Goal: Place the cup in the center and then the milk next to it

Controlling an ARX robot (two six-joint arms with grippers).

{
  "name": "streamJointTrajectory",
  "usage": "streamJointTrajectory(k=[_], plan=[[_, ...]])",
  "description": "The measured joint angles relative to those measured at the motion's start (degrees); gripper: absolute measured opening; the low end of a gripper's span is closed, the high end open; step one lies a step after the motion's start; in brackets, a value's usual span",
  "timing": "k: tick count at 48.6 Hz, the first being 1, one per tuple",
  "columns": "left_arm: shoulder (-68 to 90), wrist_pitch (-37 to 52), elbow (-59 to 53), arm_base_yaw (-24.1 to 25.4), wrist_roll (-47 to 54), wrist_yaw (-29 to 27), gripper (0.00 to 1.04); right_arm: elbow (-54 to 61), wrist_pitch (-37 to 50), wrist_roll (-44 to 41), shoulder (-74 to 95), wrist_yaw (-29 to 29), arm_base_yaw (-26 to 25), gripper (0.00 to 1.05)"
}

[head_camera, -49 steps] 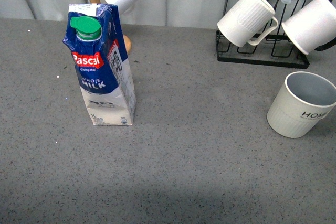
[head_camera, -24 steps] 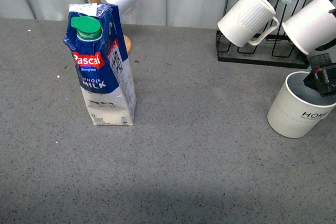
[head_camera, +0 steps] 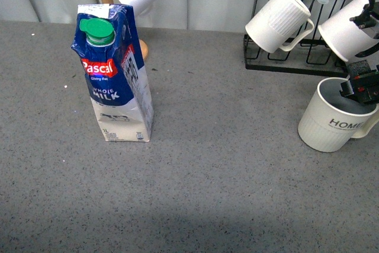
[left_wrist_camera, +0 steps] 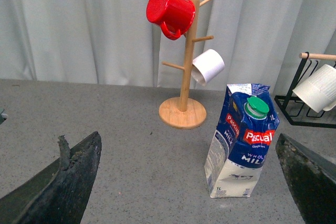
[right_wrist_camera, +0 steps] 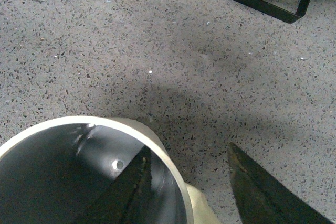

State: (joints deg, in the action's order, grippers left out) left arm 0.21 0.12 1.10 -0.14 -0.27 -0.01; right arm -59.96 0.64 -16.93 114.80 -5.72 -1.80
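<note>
The off-white ribbed mug lettered "HOME" (head_camera: 328, 128) stood on the grey speckled table (head_camera: 225, 164), just in front of the black wire rack (head_camera: 296, 66). Our right claw (head_camera: 361, 93) straddled its rim by the handle, one finger inside and one outside, jaws apart. The blue-and-white milk carton (head_camera: 115, 81) stood well left of the rack. Our left claw (left_wrist_camera: 187, 137) gaped wide.

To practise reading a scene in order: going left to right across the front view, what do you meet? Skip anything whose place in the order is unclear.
milk carton → left-hand hanging ribbed mug → HOME cup
</note>
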Motion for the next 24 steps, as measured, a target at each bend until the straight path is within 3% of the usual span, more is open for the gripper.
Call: streamJointTrajectory(k=[15, 24], plan=[[0.0, 0.0, 0.0, 0.0, 0.0, 0.0, 0.98, -0.7, -0.6, 0.2, 0.0, -0.6, 0.9, 0.03], [0.0, 0.0, 0.0, 0.0, 0.0, 0.0, 0.98, -1.1, -1.8, 0.1, -1.2, -1.0, 1.8, 0.02]])
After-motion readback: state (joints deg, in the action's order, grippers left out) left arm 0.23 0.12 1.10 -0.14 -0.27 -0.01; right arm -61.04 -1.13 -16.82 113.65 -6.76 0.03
